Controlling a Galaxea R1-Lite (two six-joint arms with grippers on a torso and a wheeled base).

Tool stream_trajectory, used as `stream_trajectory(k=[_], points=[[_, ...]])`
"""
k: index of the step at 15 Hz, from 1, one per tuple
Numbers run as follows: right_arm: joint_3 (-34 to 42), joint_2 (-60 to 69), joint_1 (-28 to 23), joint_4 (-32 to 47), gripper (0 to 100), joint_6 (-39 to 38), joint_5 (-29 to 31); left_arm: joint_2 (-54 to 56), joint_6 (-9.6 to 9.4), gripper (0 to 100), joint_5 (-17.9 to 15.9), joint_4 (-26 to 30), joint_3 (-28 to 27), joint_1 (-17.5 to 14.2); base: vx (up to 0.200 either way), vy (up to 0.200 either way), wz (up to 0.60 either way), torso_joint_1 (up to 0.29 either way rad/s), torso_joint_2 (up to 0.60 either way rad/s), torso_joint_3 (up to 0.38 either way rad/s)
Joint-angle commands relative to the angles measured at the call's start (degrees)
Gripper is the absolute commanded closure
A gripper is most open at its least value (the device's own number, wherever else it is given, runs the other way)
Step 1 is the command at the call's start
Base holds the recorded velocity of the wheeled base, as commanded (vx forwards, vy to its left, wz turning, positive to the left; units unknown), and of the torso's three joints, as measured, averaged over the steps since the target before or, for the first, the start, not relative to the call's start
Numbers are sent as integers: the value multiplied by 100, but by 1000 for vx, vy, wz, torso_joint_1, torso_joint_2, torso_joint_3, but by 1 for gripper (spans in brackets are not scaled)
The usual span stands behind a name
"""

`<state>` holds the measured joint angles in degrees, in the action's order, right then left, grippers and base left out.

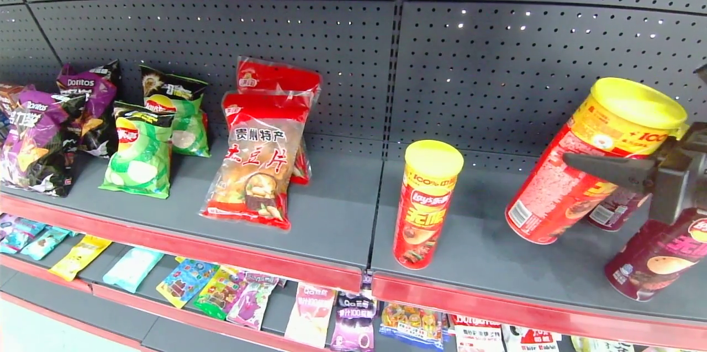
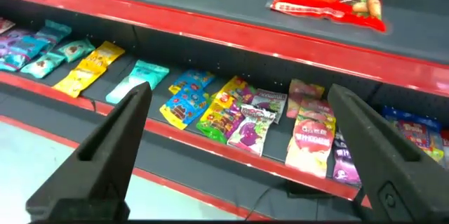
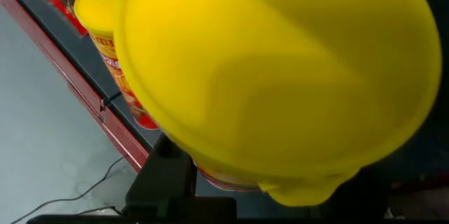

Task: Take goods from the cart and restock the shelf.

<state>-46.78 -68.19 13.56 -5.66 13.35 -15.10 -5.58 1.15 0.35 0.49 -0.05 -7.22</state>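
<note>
Item 1: red chip canister point(image 1: 552, 197) with yellow lid point(image 1: 635, 103), at the right of the head frame. We log it tilted, lid toward the upper right, base low over the grey shelf point(image 1: 486, 252); whether the base touches the deck we cannot tell. The right gripper point(image 1: 585, 164) has its jaws closed around the canister's middle, one dark finger crossing its front.

Item 2: a matching canister point(image 1: 425, 205) stands upright at frame centre, apart from the held one.

Item 3: maroon canisters point(image 1: 657, 255) lean at the lower right, just beside the held canister.

Item 4: left of centre we list potato-slice bags point(image 1: 257, 169), green chip bags point(image 1: 141, 153) and purple chip bags point(image 1: 41, 136).

Item 5: the left gripper point(image 2: 238, 89), jaws spread wide and holding nothing, hangs before the lower shelf's candy packets point(image 2: 238, 115).
</note>
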Motion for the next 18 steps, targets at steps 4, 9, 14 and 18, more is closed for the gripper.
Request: stream_trajectory(k=[4, 9, 14, 18], points=[[-148, -871, 42, -217, 100, -8, -10, -22, 0, 0, -141, -5, -4, -8, 0, 0, 0, 0, 0, 0], [-543, -1469, 24, -357, 100, -17, 16, -22, -35, 0, -141, 4, -4, -8, 0, 0, 0, 0, 0, 0], [-1027, -2400, 7, -928, 100, -60, 43, -22, -35, 0, -141, 4, -4, -8, 0, 0, 0, 0, 0, 0], [-1651, -2901, 112, -937, 100, -140, 69, -22, -35, 0, -141, 4, -4, -8, 0, 0, 0, 0, 0, 0]])
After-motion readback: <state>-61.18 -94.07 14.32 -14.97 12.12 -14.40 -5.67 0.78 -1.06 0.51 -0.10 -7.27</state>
